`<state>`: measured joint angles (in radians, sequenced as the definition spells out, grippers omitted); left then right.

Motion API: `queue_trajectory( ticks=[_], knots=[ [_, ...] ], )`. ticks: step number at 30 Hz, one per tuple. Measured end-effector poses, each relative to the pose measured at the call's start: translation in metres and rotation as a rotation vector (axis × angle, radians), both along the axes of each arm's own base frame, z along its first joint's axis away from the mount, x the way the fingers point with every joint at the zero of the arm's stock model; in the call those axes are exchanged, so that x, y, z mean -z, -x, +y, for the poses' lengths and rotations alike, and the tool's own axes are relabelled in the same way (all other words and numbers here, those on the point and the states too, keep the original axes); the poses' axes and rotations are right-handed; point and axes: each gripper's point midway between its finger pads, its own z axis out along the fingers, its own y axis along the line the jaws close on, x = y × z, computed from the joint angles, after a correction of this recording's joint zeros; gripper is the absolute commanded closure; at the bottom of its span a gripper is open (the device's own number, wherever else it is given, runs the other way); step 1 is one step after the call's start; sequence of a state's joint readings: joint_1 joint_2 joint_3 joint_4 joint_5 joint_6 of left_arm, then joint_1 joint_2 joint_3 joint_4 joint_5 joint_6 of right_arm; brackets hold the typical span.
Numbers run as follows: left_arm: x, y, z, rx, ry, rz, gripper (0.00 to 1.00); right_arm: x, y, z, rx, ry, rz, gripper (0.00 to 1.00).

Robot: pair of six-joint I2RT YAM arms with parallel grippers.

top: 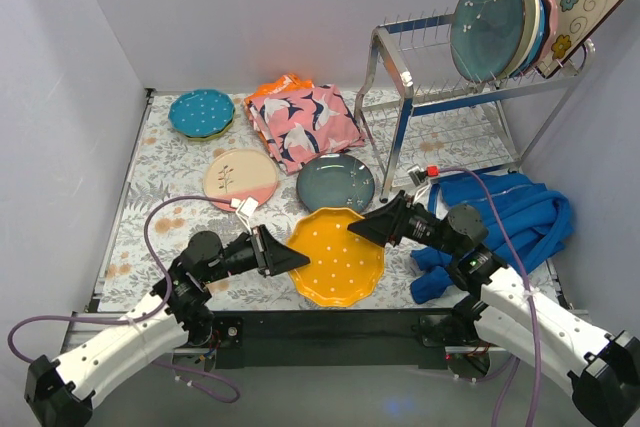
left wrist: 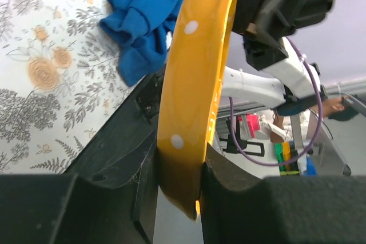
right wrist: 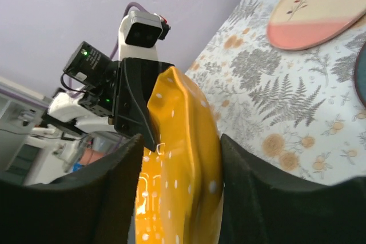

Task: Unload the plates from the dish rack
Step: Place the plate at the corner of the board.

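Note:
The orange dotted plate (top: 335,257) hangs between both grippers above the table's near edge. My left gripper (top: 300,259) is shut on its left rim; in the left wrist view the plate (left wrist: 197,72) stands edge-on, pinched between the jaws (left wrist: 178,181). My right gripper (top: 358,230) is at the upper right rim, and its jaws (right wrist: 180,170) stand wide around the plate (right wrist: 189,158). The dish rack (top: 400,117) at the back right holds a dark teal plate (top: 487,25), further round plates behind it and the square floral plate (top: 575,2).
On the floral mat lie a dotted blue plate stack (top: 201,112), a cream-pink plate (top: 240,179) and a dark teal plate (top: 335,183). The pink bird-print cloth (top: 303,122) lies at the back. The blue garment (top: 510,217) is heaped in front of the rack.

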<state>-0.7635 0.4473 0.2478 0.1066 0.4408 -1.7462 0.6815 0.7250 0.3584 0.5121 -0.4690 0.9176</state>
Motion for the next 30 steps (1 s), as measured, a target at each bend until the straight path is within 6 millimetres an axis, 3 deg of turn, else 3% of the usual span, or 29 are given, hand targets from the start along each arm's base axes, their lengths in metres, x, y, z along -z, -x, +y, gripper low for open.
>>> queue_trajectory(
  ticks=[3, 4, 7, 11, 18, 22, 25, 30],
  knots=[
    [0.011, -0.006, -0.005, -0.009, -0.041, 0.056, 1.0, -0.003, -0.008, -0.006, 0.054, -0.001, -0.027, 0.22],
    [0.014, -0.009, -0.006, -0.012, -0.053, 0.073, 1.0, -0.004, -0.01, -0.008, 0.072, 0.002, -0.037, 0.1],
    [0.024, -0.017, -0.008, -0.03, -0.079, 0.128, 1.0, -0.005, -0.015, -0.014, 0.119, 0.01, -0.058, 0.02],
    [0.031, -0.039, 0.003, -0.107, -0.08, 0.197, 1.0, -0.006, -0.023, -0.021, 0.184, 0.041, -0.082, 0.02],
    [0.022, -0.09, 0.035, -0.267, 0.012, 0.253, 1.0, -0.012, -0.03, -0.032, 0.258, 0.081, -0.118, 0.02],
    [0.033, -0.12, 0.058, -0.358, 0.004, 0.321, 1.0, -0.012, -0.029, -0.036, 0.266, 0.09, -0.136, 0.02],
    [0.032, -0.15, 0.08, -0.451, 0.008, 0.364, 1.0, -0.007, -0.029, -0.037, 0.267, 0.105, -0.148, 0.02],
    [0.008, -0.224, 0.132, -0.655, 0.034, 0.363, 1.0, 0.016, -0.035, -0.039, 0.291, 0.171, -0.158, 0.02]
  ],
)
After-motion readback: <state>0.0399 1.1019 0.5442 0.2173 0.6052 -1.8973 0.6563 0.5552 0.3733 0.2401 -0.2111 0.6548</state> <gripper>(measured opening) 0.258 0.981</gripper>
